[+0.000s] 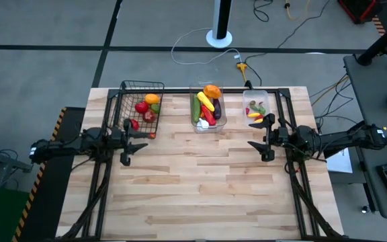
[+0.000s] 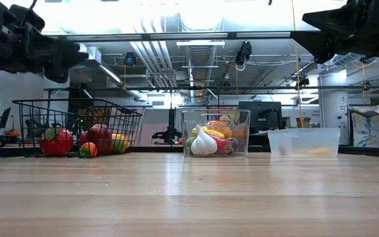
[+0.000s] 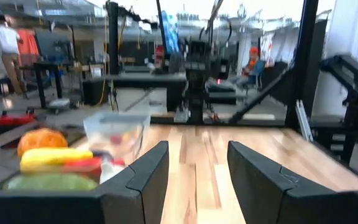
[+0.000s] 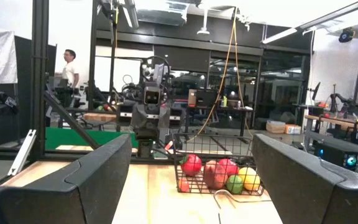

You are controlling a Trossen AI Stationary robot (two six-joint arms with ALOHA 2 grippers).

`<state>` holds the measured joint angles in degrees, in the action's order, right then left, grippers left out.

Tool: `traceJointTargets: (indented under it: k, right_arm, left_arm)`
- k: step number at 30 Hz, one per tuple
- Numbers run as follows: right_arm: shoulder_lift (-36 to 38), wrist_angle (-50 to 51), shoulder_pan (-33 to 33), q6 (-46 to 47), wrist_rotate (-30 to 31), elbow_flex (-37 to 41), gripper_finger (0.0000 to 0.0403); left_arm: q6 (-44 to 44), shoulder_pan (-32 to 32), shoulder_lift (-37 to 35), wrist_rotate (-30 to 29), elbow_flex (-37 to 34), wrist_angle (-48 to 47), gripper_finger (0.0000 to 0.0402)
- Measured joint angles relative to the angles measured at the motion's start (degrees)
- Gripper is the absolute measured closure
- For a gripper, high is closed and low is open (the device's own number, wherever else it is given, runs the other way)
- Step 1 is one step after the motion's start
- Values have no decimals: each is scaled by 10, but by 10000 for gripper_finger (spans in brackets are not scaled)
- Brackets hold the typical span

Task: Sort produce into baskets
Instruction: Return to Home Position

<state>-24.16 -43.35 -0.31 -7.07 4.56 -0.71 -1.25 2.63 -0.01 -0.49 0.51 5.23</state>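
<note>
Table (image 1: 200,188) of pale wood planks running side to side, edged by a black frame. Standing directly on it, in a row along the far edge and apart from one another: black wire basket (image 1: 142,84) toward the left, taller clear bin (image 1: 224,114) at the middle, shallower clear bin (image 1: 255,93) toward the right. All three upright.
</note>
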Motion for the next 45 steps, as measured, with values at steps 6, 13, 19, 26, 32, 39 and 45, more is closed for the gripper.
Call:
traceJointTargets:
  k: [6, 13, 19, 26, 32, 39, 45]
  right_arm:
    - [0, 0, 0, 0, 0, 0, 78]
    - [0, 0, 0, 0, 0, 0, 78]
    - [0, 0, 0, 0, 0, 0, 78]
    - [0, 0, 0, 0, 0, 0, 78]
    - [0, 0, 0, 0, 0, 0, 78]
    - [0, 0, 0, 0, 0, 0, 78]
    - [0, 0, 0, 0, 0, 0, 78]
  left_arm:
    - [2, 0, 0, -2, 0, -26, 254]
    - [36, 0, 0, -5, 0, 12, 254]
    - [37, 0, 0, -5, 0, 10, 254]
    - [37, 0, 0, -5, 0, 11, 254]
    - [39, 0, 0, -5, 0, 10, 254]
    - [67, 0, 6, -5, 0, -10, 254]
    - [66, 0, 7, -5, 0, -10, 254]
